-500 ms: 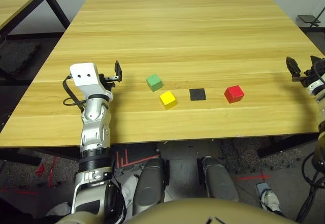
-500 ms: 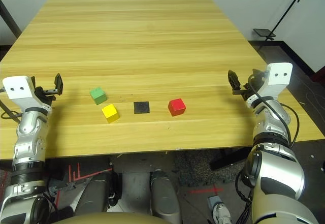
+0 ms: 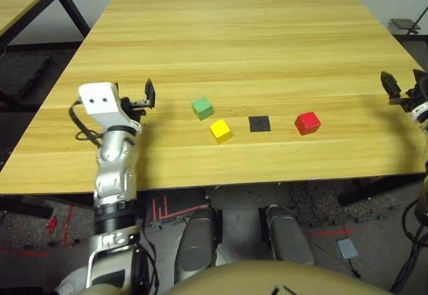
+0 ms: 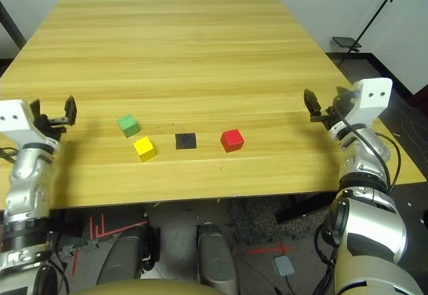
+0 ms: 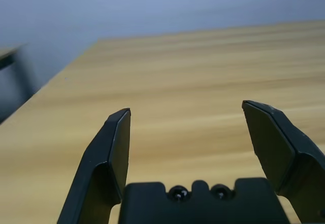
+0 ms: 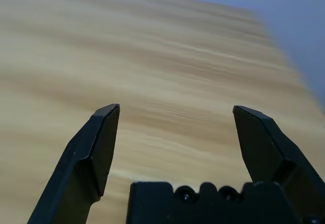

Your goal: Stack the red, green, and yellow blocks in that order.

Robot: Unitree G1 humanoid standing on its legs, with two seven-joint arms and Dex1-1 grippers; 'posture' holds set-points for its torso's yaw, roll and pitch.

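Three small cubes sit apart near the front of the wooden table [image 3: 254, 47]. The green block [image 3: 202, 108] lies furthest left, the yellow block [image 3: 221, 130] just in front of it and to its right, and the red block [image 3: 307, 122] further right. My left gripper [image 3: 144, 97] hovers open over the table's left side, well left of the green block. My right gripper [image 4: 321, 111] stands open at the right side, well right of the red block. Both wrist views show open jaws over bare wood, the left gripper [image 5: 186, 135] and the right gripper [image 6: 175, 132] holding nothing.
A flat black square patch [image 3: 259, 124] lies on the table between the yellow and red blocks. Another wooden table [image 3: 20, 1] stands off to the far left. A black stand [image 4: 374, 21] rises on the floor at the right.
Both arms have drawn outward a little: the left gripper further left, the right gripper further right. The blocks lie as before.
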